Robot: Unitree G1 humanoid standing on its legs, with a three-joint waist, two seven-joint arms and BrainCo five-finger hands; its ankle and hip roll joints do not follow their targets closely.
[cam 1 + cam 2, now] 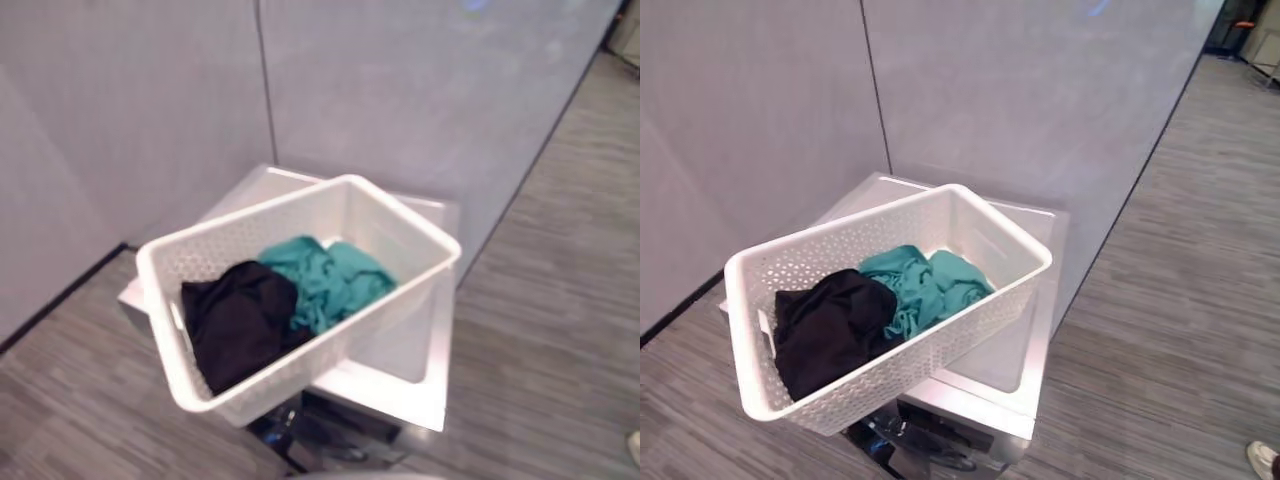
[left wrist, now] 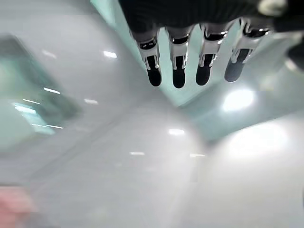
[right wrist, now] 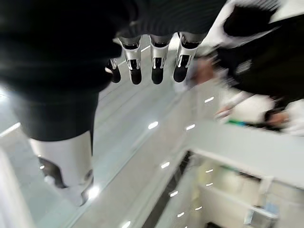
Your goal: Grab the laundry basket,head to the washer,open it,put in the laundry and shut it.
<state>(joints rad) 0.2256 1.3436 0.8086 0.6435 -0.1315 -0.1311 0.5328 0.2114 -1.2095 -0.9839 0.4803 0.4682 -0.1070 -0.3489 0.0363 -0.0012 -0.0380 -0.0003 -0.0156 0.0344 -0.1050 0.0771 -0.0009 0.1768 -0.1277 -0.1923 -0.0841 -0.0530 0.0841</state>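
White laundry basket (image 1: 970, 235) hiding washer (image 1: 1035, 335) front, both hands' fingers (image 2: 179, 71) straight.

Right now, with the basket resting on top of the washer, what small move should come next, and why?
Probably lower a hand toward the washer's front door. The white laundry basket already sits on the washer top, with the black garment and the teal garment inside. The left hand and the right hand both have straight fingers and hold nothing.

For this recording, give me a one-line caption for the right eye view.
White perforated laundry basket holding a black garment and a teal garment, above a silver washer.
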